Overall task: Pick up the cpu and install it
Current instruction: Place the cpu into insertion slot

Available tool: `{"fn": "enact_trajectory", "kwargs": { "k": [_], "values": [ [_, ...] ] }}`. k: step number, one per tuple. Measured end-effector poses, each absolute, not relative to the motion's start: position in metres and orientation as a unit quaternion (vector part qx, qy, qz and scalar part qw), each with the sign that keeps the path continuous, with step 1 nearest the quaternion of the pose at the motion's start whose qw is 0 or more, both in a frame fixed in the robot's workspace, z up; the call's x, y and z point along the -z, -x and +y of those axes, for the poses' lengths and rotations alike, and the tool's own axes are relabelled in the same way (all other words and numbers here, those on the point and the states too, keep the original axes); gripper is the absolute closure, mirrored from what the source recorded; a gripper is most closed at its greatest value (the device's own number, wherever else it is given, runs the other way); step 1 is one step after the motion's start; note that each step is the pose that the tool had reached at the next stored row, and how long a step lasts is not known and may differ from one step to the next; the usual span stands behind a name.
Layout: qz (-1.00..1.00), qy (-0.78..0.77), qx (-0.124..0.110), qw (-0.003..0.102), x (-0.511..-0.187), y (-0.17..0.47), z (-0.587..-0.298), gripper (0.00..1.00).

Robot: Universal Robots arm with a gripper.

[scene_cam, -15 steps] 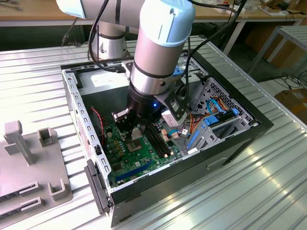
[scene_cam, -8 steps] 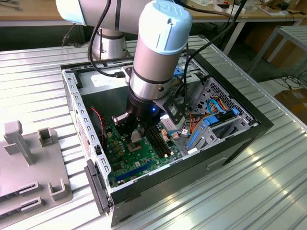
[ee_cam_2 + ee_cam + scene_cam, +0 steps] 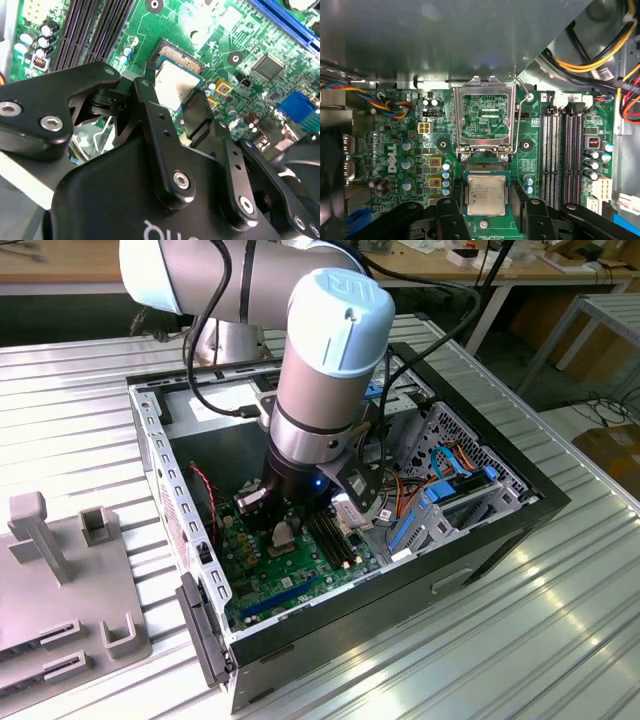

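The exterior view looks down on the whole computer case (image 3: 470, 550); both wrist views closely face its motherboard (image 3: 530, 125) (image 3: 225, 35).

Bright overall; glare streaks on table (image 3: 520, 640); motherboard (image 3: 210, 25) patch washed out, perhaps lamp reflection.

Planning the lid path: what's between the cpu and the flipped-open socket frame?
In the first wrist view, a hinge bar with two screws, then a dark strip of socket contacts beside the cpu.

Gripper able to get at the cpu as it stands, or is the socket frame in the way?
Likely yes. The gripper sits right at the cpu, and the hinged socket frame stands open, clear of it; nothing covers the chip.
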State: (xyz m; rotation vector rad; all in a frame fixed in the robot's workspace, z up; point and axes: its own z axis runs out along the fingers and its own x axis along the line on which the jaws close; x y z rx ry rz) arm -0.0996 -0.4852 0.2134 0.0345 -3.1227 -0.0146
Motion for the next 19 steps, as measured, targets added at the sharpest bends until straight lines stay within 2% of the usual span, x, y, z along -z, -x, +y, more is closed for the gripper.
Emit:
{"fn": "enact_trajectory", "kwargs": {
  "k": [19],
  "values": [
    [-1.0,-0.011,0.01,0.009,-0.2091,0.1007,-0.4858,0.53]
  ]
}}
